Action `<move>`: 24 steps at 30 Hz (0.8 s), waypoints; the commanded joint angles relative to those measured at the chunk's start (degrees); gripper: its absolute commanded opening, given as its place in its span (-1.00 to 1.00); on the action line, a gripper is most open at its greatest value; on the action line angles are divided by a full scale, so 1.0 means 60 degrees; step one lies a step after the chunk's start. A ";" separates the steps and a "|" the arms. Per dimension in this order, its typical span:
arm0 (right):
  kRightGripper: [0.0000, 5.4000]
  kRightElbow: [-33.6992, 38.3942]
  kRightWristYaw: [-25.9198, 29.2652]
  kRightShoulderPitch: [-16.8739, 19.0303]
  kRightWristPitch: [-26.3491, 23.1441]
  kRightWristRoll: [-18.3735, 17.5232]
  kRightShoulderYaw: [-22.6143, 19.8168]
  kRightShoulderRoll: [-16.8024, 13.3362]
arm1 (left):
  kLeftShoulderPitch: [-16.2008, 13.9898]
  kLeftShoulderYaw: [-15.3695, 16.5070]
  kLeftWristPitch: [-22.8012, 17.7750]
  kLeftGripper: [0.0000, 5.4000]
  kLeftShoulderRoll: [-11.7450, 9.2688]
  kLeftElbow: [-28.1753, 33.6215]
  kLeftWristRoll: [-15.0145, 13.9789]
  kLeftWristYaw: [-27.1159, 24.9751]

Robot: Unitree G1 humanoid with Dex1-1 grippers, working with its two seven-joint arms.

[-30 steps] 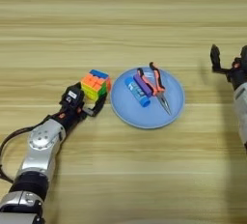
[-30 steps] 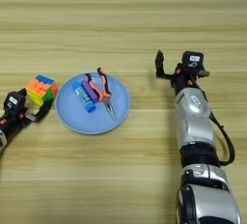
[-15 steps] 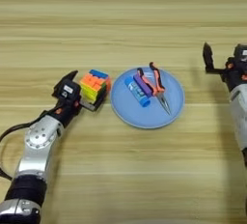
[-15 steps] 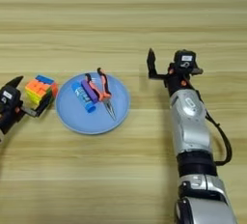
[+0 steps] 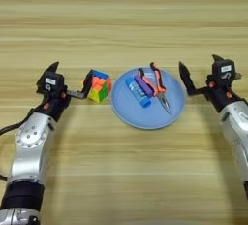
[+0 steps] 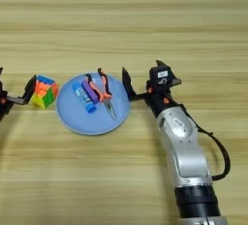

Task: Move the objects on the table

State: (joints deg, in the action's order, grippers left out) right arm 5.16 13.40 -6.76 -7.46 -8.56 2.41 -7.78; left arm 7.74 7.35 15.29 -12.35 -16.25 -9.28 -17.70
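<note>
Left claw (image 5: 70,81) wide beside cube (image 5: 99,86); right claw (image 6: 143,79) wide at plate (image 5: 127,112) edge; pliers (image 5: 159,86) on plate.

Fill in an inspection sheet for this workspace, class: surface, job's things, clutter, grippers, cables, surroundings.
Surface: light wooden table.
Job's things: puzzle cube on the table, just left of the blue plate; pliers lying on the plate.
Clutter: blue cylinder and purple block on the plate beside the pliers.
Grippers: left gripper open, one finger at the cube's left side; right gripper open at the plate's right rim.
Cables: black cable along the right arm.
Surroundings: nothing seen.
</note>
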 commanded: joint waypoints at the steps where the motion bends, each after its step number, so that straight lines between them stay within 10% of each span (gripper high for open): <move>1: 1.00 0.0669 0.0352 0.0241 -0.0850 -0.0078 0.0541 -0.0003 | 0.0157 0.0107 -0.0110 0.99 0.0016 0.0152 0.0298 0.0547; 24: 1.00 0.2189 0.1541 0.0776 -0.4256 -0.1330 0.2057 0.0154 | 0.0151 -0.0065 -0.0057 0.99 0.0134 0.0010 0.0833 0.1300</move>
State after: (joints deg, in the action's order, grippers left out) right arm 17.28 22.00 -2.55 -31.04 -15.18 14.68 -6.94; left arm 8.57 7.45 15.34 -11.84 -15.97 -4.93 -10.23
